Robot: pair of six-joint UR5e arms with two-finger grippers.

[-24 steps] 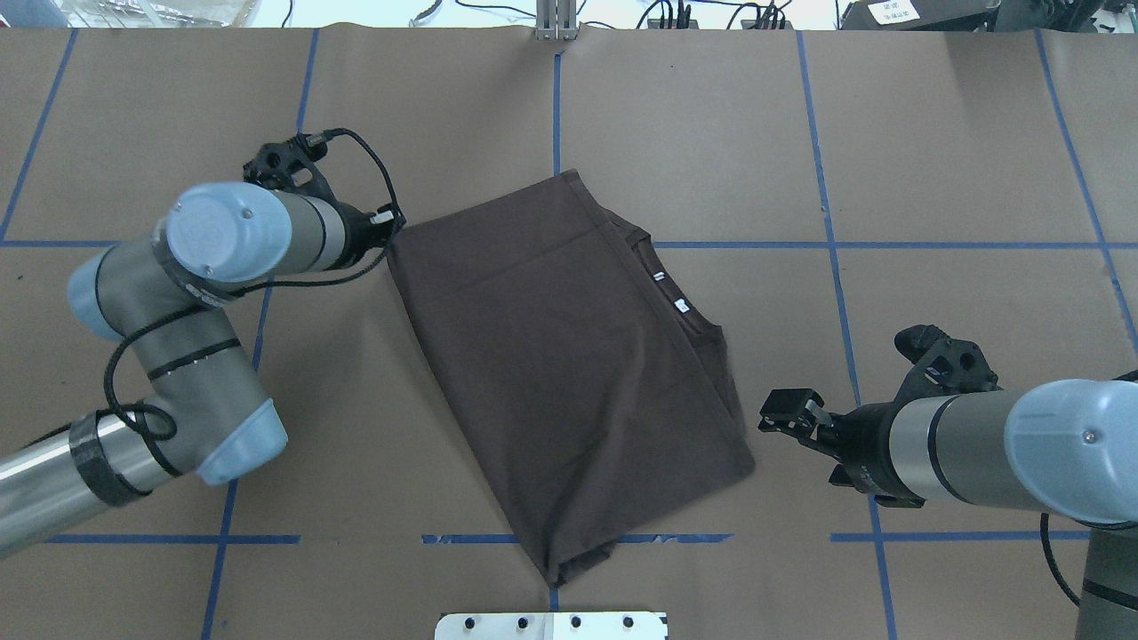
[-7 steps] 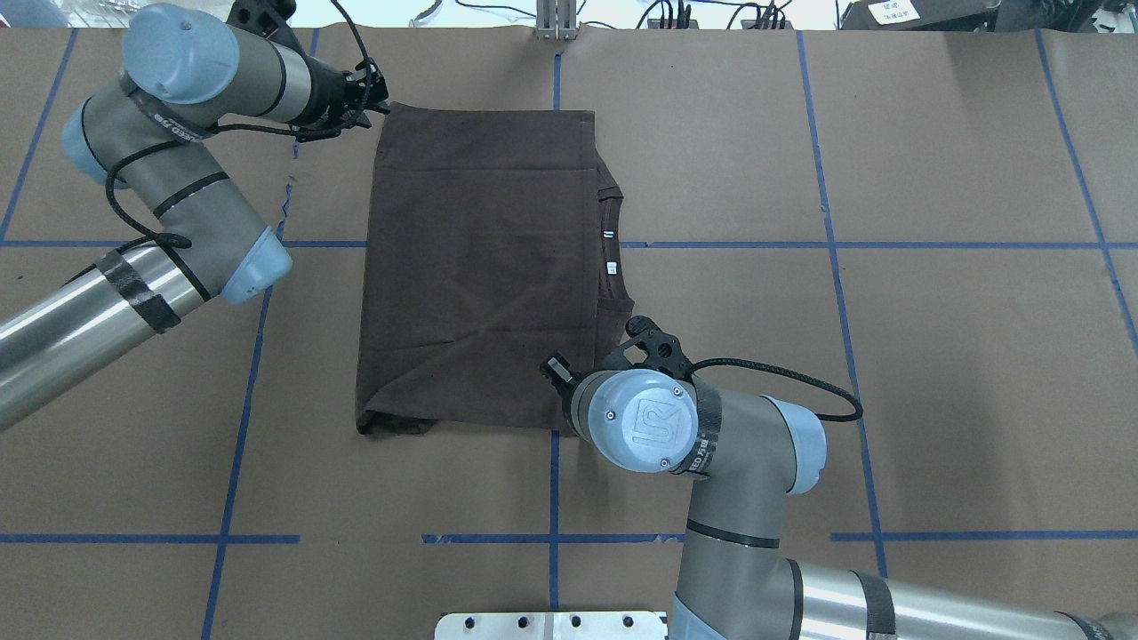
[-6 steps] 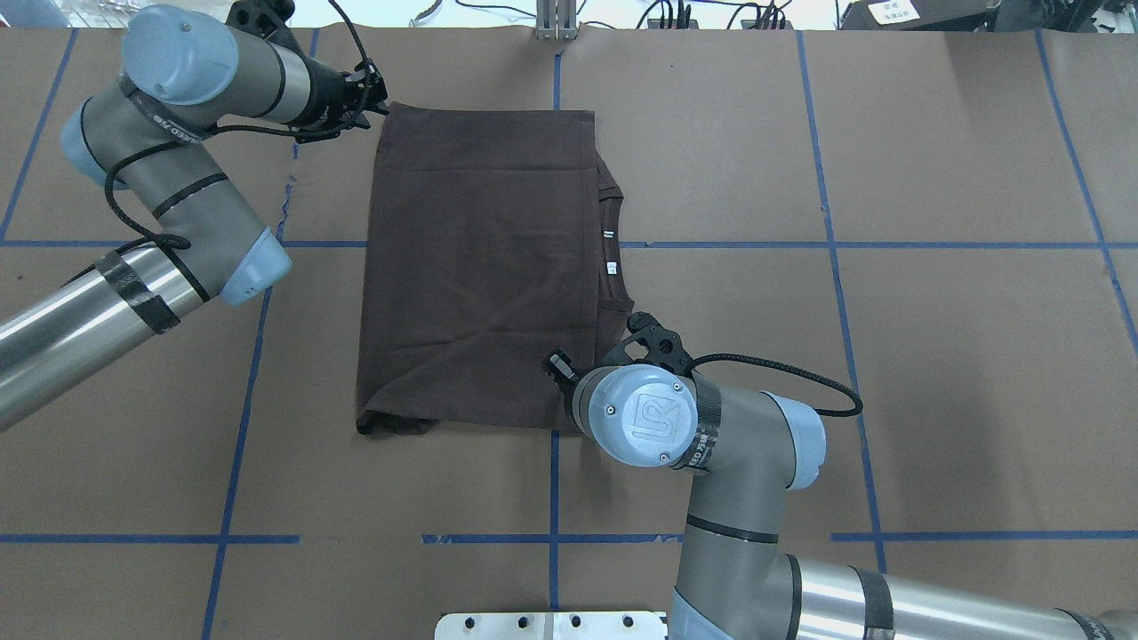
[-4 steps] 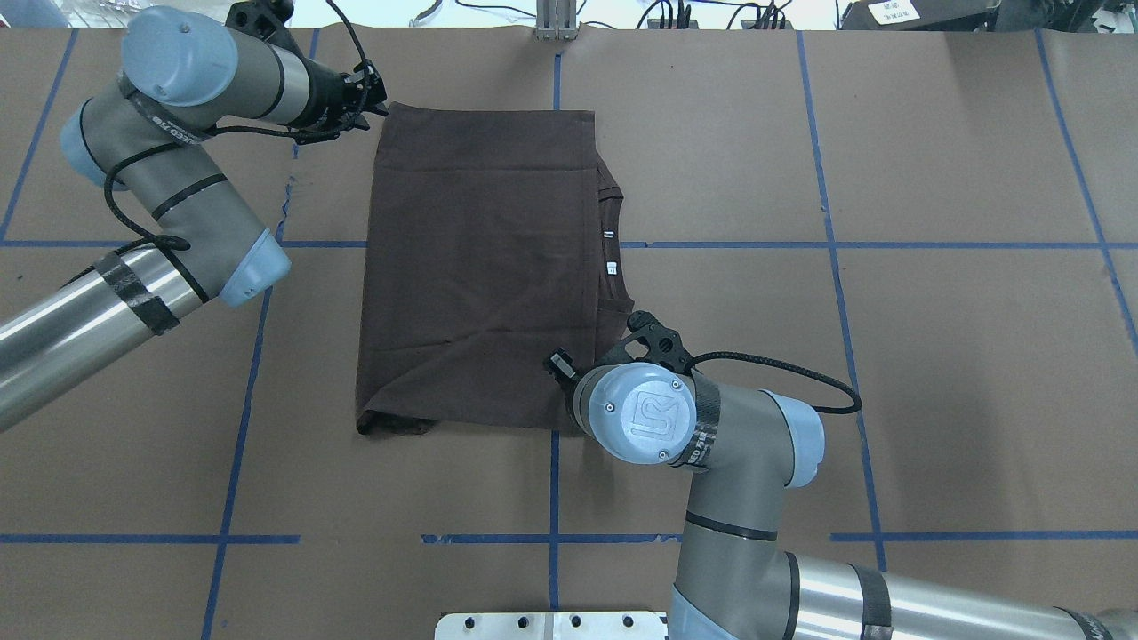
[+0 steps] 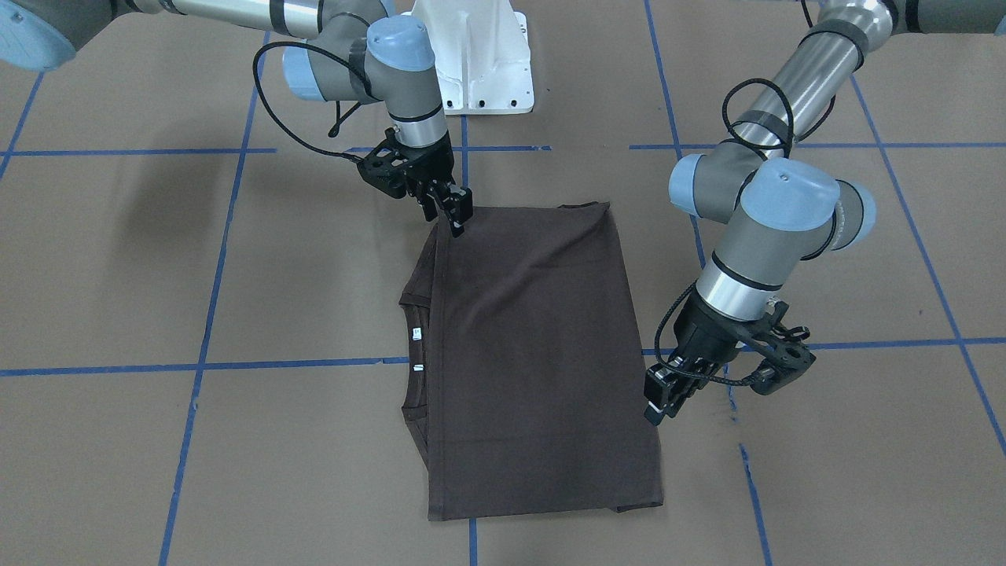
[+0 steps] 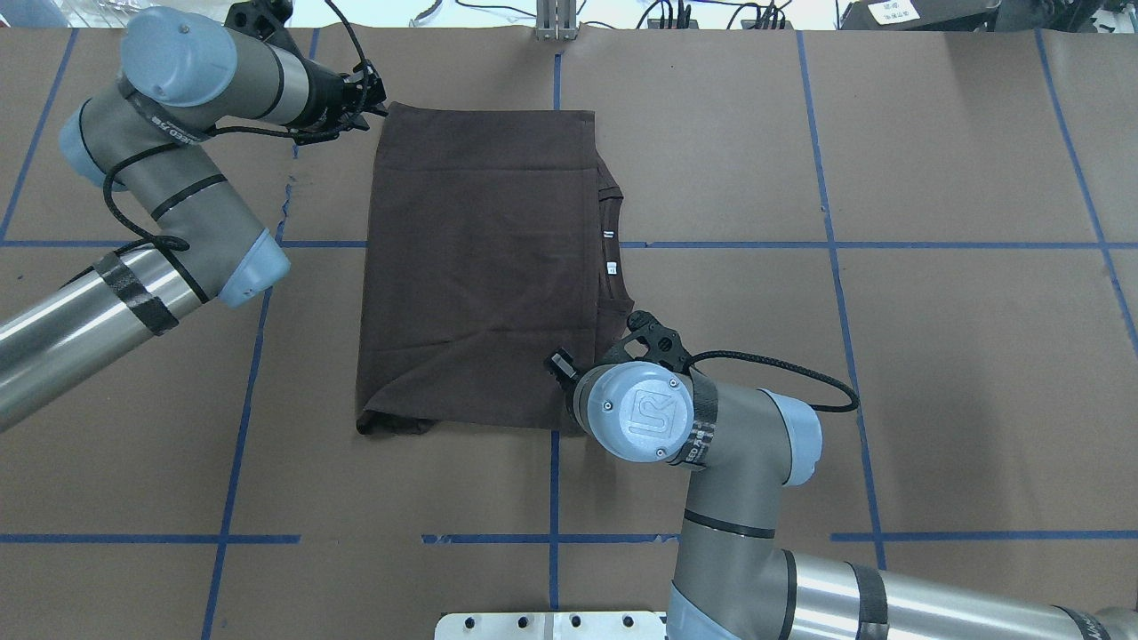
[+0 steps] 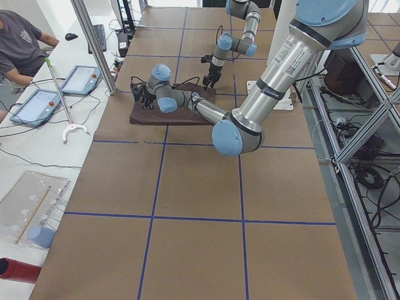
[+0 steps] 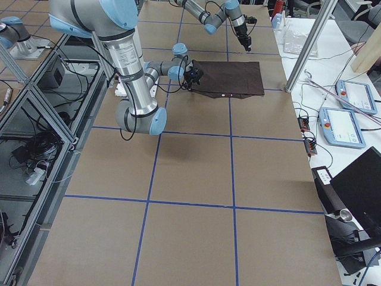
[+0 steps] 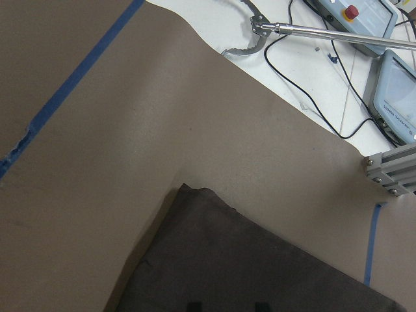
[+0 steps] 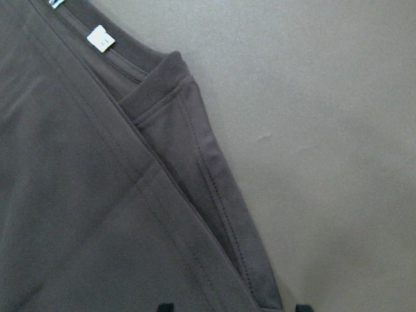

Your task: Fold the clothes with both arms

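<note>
Overhead exterior | shirt (image 6: 480,267) lies folded flat on the table (image 6: 933,373), collar toward the robot's right | left gripper (image 6: 377,100) at its far left corner, jaws apart, empty | right gripper (image 5: 454,214) over its near right corner, jaws apart, empty

Silver-grey tubular left arm (image 6: 53,320) and right arm (image 6: 889,604); light-blue joint caps (image 6: 636,413), small screws, embossed UR logo, black tape bands, looping black cables (image 6: 765,358).

The left end effector (image 5: 656,402) points down from a sharply bent wrist, jaws slightly parted. The right end effector (image 5: 452,218) angles down off its folded arm, jaws spread wide.
</note>
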